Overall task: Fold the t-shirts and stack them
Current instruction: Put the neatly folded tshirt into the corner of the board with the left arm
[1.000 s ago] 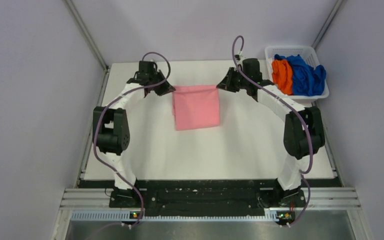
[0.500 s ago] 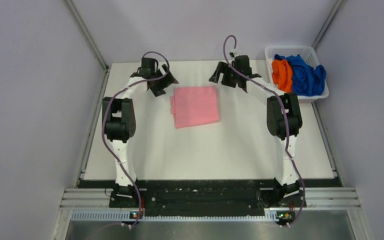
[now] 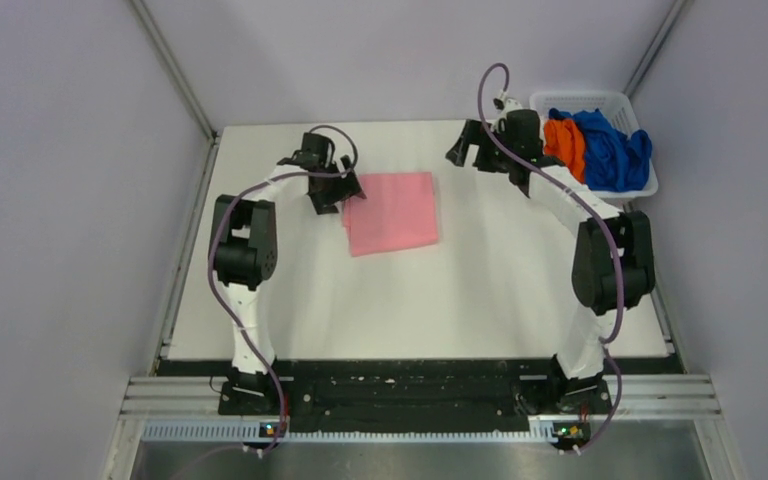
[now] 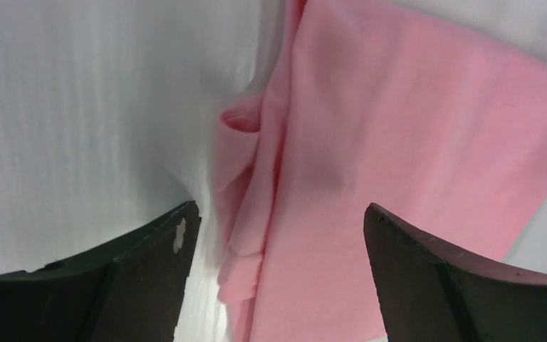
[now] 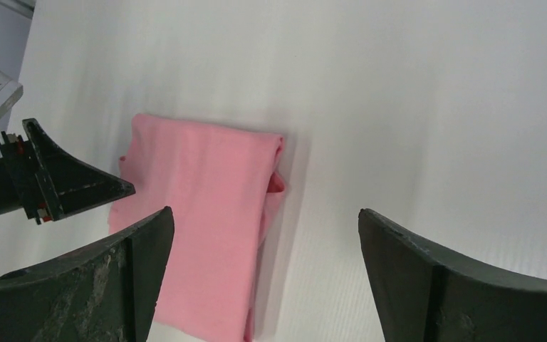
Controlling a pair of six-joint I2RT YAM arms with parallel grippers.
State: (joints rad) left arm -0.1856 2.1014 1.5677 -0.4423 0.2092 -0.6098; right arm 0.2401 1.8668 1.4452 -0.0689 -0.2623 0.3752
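Note:
A light pink t-shirt (image 3: 392,212) lies folded into a rectangle on the white table, far of centre. My left gripper (image 3: 346,192) hovers open over its left edge; in the left wrist view the layered pink folds (image 4: 399,142) sit between and below the spread fingers (image 4: 149,249), untouched. My right gripper (image 3: 470,150) is open, raised to the right of the shirt, holding nothing. Its wrist view looks down on the pink t-shirt (image 5: 199,214) and bare table. An orange t-shirt (image 3: 564,148) and a blue one (image 3: 615,150) lie crumpled in the basket.
The white plastic basket (image 3: 582,97) stands at the table's far right corner, just beyond the right wrist. Purple walls close in the table on three sides. The left arm's finger (image 5: 64,187) shows in the right wrist view beside the shirt.
Both grippers have opened and let go of the pink t-shirt's far corners. The right one has moved away toward the basket; the left has shifted over the shirt's left edge.

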